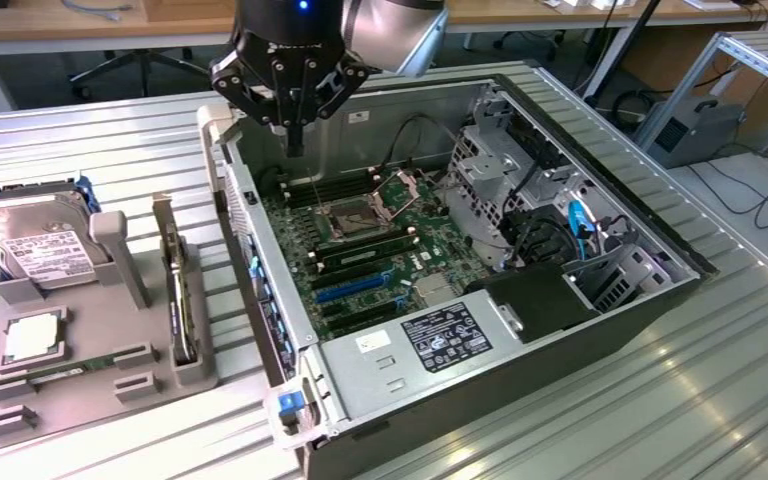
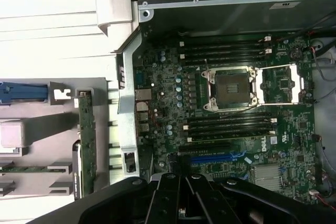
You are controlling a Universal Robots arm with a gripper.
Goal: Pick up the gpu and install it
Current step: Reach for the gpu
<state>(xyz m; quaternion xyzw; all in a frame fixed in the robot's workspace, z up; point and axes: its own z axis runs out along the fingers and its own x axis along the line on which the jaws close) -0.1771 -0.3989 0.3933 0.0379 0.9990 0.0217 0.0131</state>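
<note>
The gpu (image 1: 172, 290) stands on its edge in a slot of the grey holder (image 1: 131, 350), to the exterior view's left of the open computer case (image 1: 491, 330). In the wrist view the gpu (image 2: 86, 145) is a long thin green-brown strip beside the case wall. My gripper (image 1: 293, 140) hangs above the case's back corner, over the motherboard (image 1: 357, 240), well apart from the gpu. Its fingers (image 2: 169, 198) are drawn together, shut and holding nothing. A blue expansion slot (image 2: 220, 158) lies on the board near the fingers.
The holder also carries a silver hard drive (image 1: 37, 250), a processor (image 1: 31, 335) and a green RAM stick (image 1: 64, 370). Inside the case are the open processor socket (image 2: 231, 87), drive cages (image 1: 504, 180) and cables (image 1: 578, 230). Everything rests on a ribbed metal table (image 1: 624, 420).
</note>
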